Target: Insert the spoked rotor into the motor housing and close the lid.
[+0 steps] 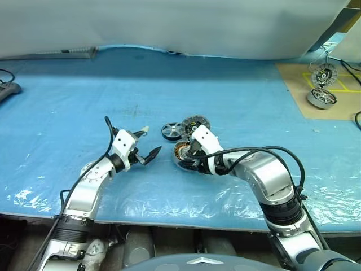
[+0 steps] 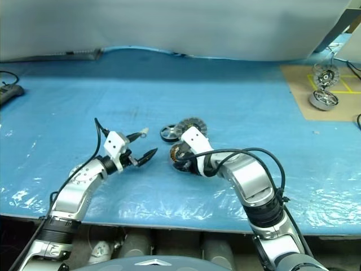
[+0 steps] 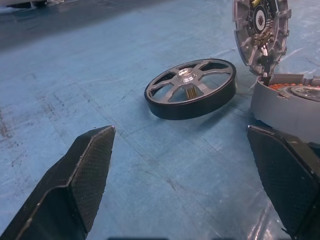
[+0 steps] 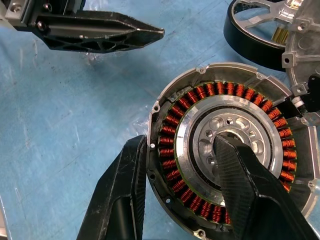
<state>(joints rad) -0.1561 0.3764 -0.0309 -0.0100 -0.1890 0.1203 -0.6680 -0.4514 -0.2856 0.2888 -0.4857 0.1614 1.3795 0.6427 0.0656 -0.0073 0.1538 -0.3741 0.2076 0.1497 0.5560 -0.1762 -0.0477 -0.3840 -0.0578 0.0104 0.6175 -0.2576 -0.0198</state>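
Our right tool (image 4: 182, 187) straddles the near wall of the motor housing (image 4: 227, 145), one finger outside the rim, the other in the centre, jaws part-closed and seemingly bracing it. The spoked rotor (image 3: 191, 88) lies flat on the blue surface (image 1: 84, 96) ahead of our left tool (image 1: 148, 144), whose jaws stand wide and empty. The lid (image 3: 261, 30) stands upright on its hinge just past the housing. We judge the rotor rigid, fairly light and smooth-rimmed; we would pinch it across the rim or a spoke.
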